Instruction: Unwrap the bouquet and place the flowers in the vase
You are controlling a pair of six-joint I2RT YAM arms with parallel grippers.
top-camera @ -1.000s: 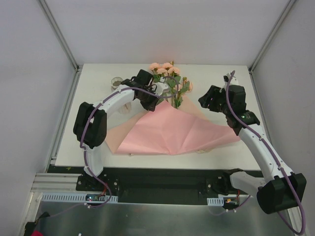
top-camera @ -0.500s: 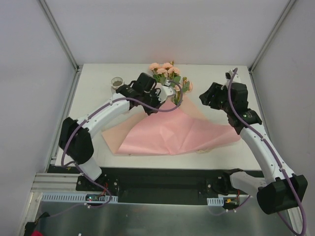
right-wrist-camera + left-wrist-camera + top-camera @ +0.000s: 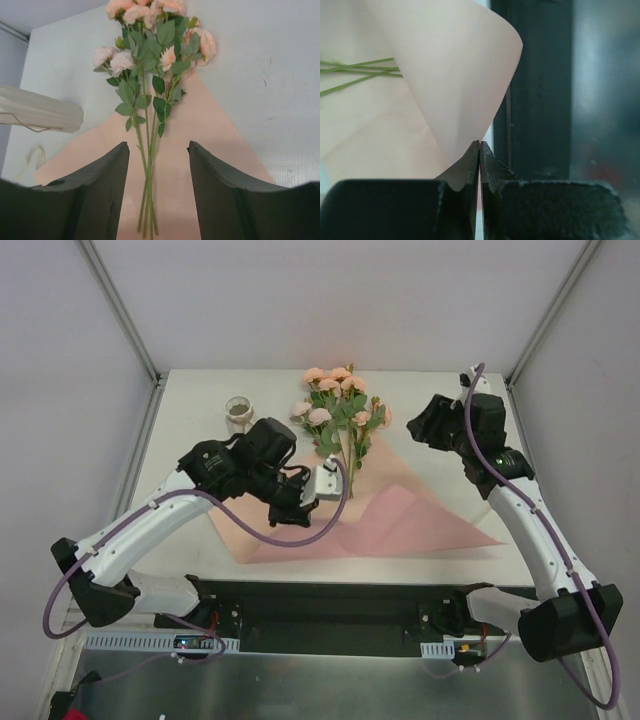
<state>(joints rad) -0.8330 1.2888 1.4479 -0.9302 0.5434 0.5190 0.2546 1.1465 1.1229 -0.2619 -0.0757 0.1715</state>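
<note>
Pinching a lifted fold of the thin pink paper sheet, left claw has its black fingers pressed together on it, well above the near part of the white table. Paper curls up right at this claw; rest of the sheet lies partly folded over, spreading off to its right. Long green-stemmed artificial roses with peach and pale pink blooms lie just beyond left claw, stems on the paper, blooms on bare table toward the far edge. Right claw hangs above the table, fingers apart, gripping nothing; roses lie below and ahead of it. Small clear glass vase with wide mouth stands upright beyond left claw, off to its left, apart from roses and paper.
</note>
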